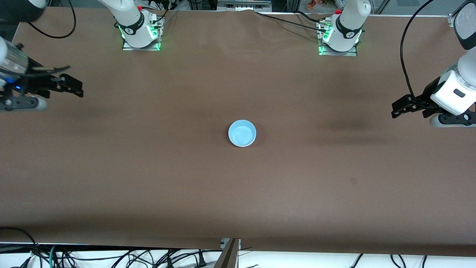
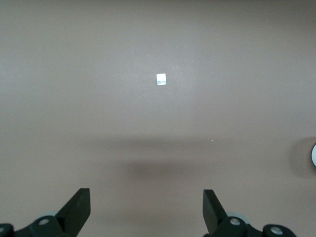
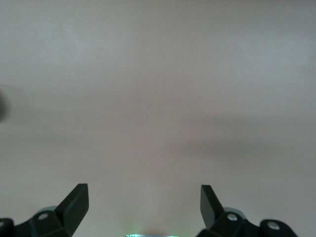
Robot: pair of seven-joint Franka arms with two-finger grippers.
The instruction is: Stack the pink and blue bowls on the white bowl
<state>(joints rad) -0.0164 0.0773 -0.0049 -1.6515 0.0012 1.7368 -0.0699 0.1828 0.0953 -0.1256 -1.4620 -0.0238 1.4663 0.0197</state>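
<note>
Blue bowl (image 1: 242,133) sits mid-desk (image 1: 148,178); whether pink and white nest beneath is unclear. Looks light, stiff, slick plastic: pinch the rim. Left hand (image 1: 399,108) waits and right hand (image 1: 74,87) moves over their desk ends, spread wide, empty.

table (image 1: 148,178): brown, covered | on it: blue bowl (image 1: 242,133), mid-table | small white square (image 2: 161,79)

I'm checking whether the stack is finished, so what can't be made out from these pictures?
- Front view: the light blue round plastic bowl is seen from straight above, so whether the pink and white bowls sit nested under it is hidden.
- Left wrist view: a pale round edge is cut off by the frame; unidentifiable.
- Front view: the open right gripper moves and open left gripper waits at the table's ends, their arms partly cropped.
</note>
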